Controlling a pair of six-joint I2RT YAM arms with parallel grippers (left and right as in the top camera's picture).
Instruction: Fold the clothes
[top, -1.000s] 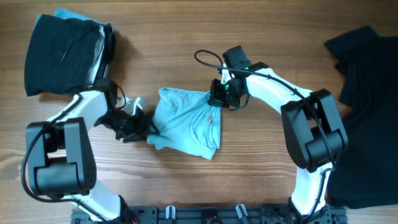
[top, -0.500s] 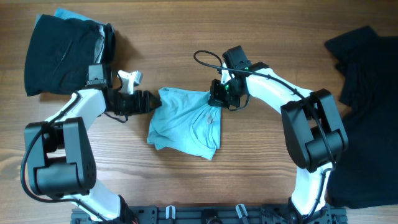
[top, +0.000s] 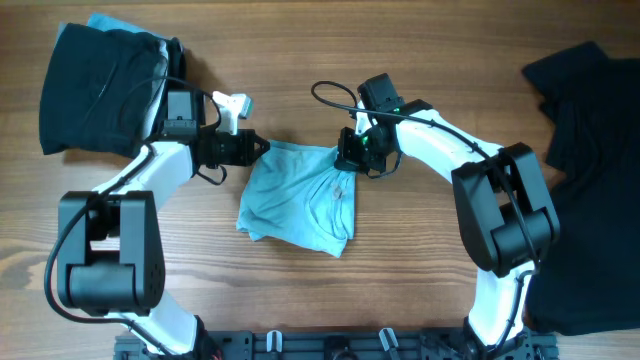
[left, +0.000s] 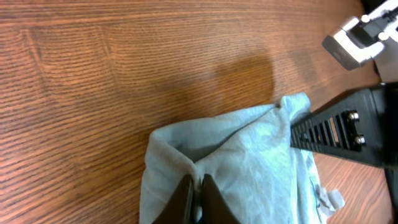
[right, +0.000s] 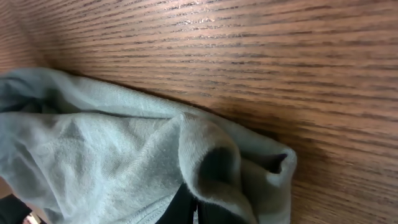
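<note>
Pale-blue cotton T-shirt (top: 300, 195) crumpled mid-worktop (top: 420, 300), unfolded; left claw (top: 258, 147) and right claw (top: 347, 160) each clamp a far corner. Dark folded pile (top: 100, 85) done at far-left corner; black garment heap (top: 590, 150), right edge, pending.

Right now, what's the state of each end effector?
Left end effector: closed, pinching the light-blue T-shirt.
Right end effector: closed, pinching the light-blue T-shirt too.
</note>
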